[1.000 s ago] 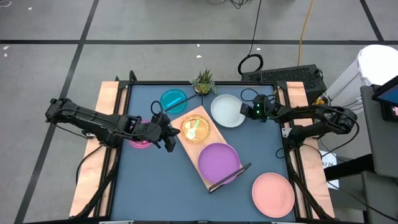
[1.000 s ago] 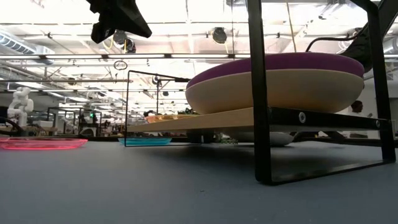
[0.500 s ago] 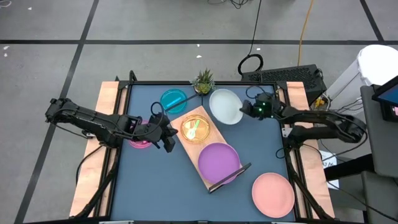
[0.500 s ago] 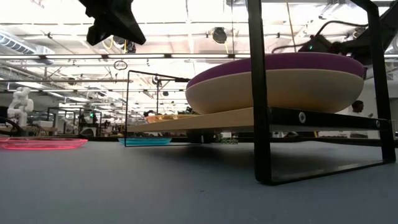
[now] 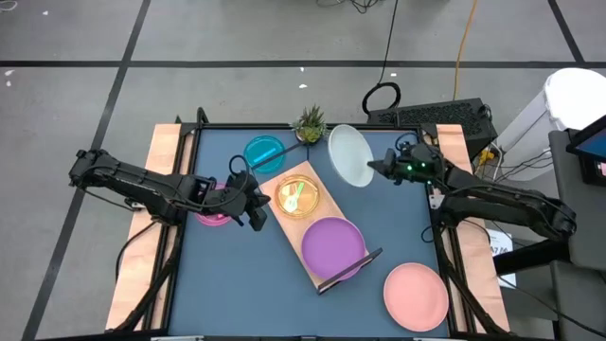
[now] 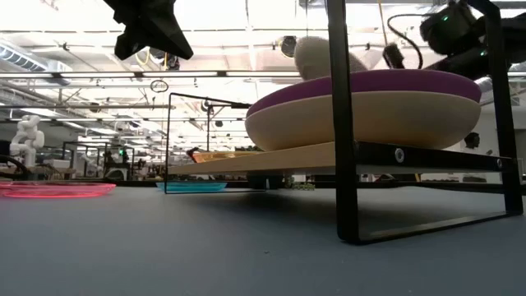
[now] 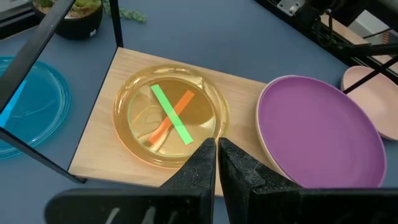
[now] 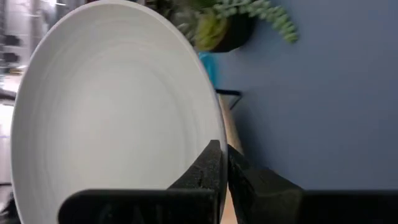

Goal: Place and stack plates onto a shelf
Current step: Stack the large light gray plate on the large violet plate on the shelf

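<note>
The shelf (image 5: 305, 182), a light wooden board in a black wire frame, lies slantwise mid-table. On it a purple plate (image 5: 333, 244) sits on a cream plate (image 6: 362, 119), and a translucent orange plate (image 7: 165, 115) rests on the board's far part. My right gripper (image 5: 372, 168) is shut on a pale blue-white plate (image 5: 349, 155), which is held up off the table at the far right. My left gripper (image 5: 261, 212) hovers shut, with nothing in it, above the near rim of the orange plate; the low view shows it high above the table (image 6: 148, 29). My right gripper pinches the pale plate's rim (image 8: 210, 138) between its two fingers, on the side toward the table's right edge. The fingers (image 8: 214, 163) come almost level from the right. The plate is lifted clear and stands steeply tilted, its hollow face toward the gripper.
On the blue tabletop lie a cyan plate (image 5: 264, 152) at the far left, a magenta plate (image 5: 210, 214) under my left arm, and a salmon pink plate (image 5: 416, 296) at the near right. A small potted plant (image 5: 311, 123) stands at the far edge.
My right gripper has risen and tipped toward level, taking the pale plate with it. The plate lay flat on the table a second ago and now hangs clear, turned up steeply on edge. My left arm has kept still.
</note>
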### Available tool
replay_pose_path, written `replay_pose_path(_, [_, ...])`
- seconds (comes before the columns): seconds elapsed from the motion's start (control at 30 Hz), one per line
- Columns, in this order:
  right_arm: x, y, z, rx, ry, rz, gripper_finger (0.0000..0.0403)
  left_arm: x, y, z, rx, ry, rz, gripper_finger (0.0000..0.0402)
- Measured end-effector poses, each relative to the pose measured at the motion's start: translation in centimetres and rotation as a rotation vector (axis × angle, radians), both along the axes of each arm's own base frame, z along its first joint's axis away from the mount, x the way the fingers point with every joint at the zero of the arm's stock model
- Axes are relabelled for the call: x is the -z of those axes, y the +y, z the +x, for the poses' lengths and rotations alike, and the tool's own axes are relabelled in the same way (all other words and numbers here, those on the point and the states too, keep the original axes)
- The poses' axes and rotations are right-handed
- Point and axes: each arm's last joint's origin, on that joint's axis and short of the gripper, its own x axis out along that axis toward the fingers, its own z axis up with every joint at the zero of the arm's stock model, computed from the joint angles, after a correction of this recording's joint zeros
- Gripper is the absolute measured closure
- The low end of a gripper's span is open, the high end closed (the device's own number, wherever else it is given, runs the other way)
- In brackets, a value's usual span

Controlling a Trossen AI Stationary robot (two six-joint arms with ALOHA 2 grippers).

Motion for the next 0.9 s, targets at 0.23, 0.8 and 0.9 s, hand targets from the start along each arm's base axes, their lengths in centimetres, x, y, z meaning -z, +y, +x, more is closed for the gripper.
replay_pose_path(0.23, [-1.5,1.1,0.0,-0.021,-0.011,0.007,0.0403,0.0,0.0,0.0,0.000,0.000,0.000,0.0378])
replay_pose_path(0.8, [-7.3,1.8,-0.2,-0.101,0.098,-0.020,0.0403,0.0,0.0,0.0,-0.001,-0.001,-0.002,0.0378])
replay_pose_path(0.9, [-8.2,1.9,-0.3,-0.128,0.104,-0.025,0.0403,0.0,0.0,0.0,-0.001,-0.001,-0.002,0.0378])
